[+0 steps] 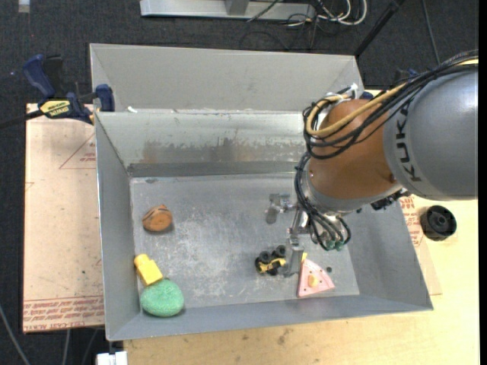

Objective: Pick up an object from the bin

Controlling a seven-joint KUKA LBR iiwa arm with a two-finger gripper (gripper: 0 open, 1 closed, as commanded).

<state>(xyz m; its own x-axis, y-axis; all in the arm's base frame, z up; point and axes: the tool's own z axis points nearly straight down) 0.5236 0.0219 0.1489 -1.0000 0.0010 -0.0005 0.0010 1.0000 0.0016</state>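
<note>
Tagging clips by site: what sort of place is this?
Probably a robotics lab picking cell: KUKA arm over a grey metal bin of small loose items, cables on dark carpet behind.

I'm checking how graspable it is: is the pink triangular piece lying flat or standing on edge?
Lying flat: the pink triangular piece shows its whole broad face upward on the bin floor, just beside the gripper.

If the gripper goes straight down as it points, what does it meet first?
Probably the small black-and-yellow thing, at its right edge, under the gripper; the pink triangle lies just right. Depth unclear.
</note>
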